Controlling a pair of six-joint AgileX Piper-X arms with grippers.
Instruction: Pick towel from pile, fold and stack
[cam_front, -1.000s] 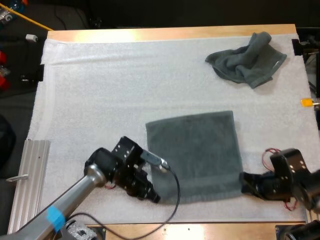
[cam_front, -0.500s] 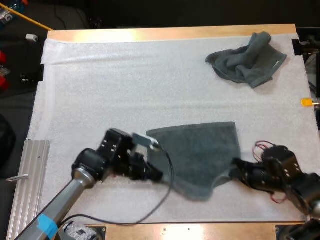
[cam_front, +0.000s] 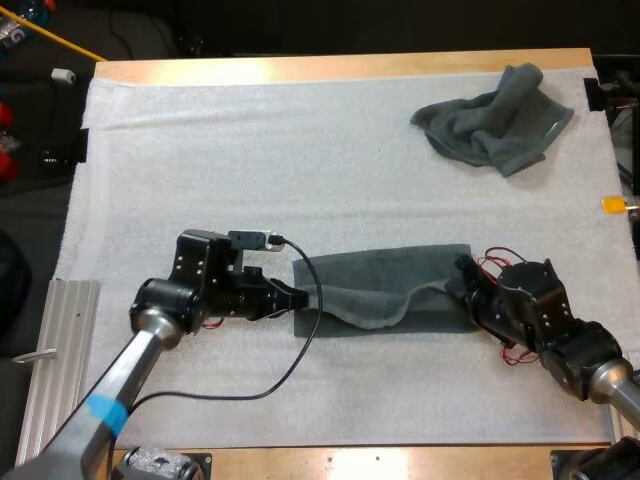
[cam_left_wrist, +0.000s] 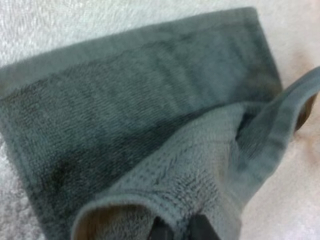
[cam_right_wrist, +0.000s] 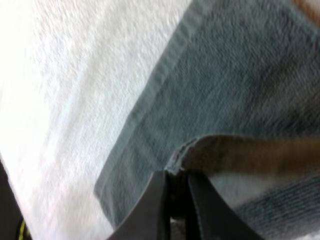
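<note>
We have the towel on the mat in the lower middle of the high view. It is half doubled over: its near edge is raised and brought back toward the far edge, sagging between its two ends. Our left end effector sits at the towel's left end, lower left of centre. Our right end effector sits at its right end, lower right.

In the right wrist view the two black fingers are closed on a towel corner, the hem pinched between them above the lower layer. In the left wrist view the fingers barely show beneath a raised fold, and they appear to be clamped on that fold's edge.

A crumpled towel lies at the upper right of the mat, well apart from the first. The desk shows as a wooden rim along the top.
</note>
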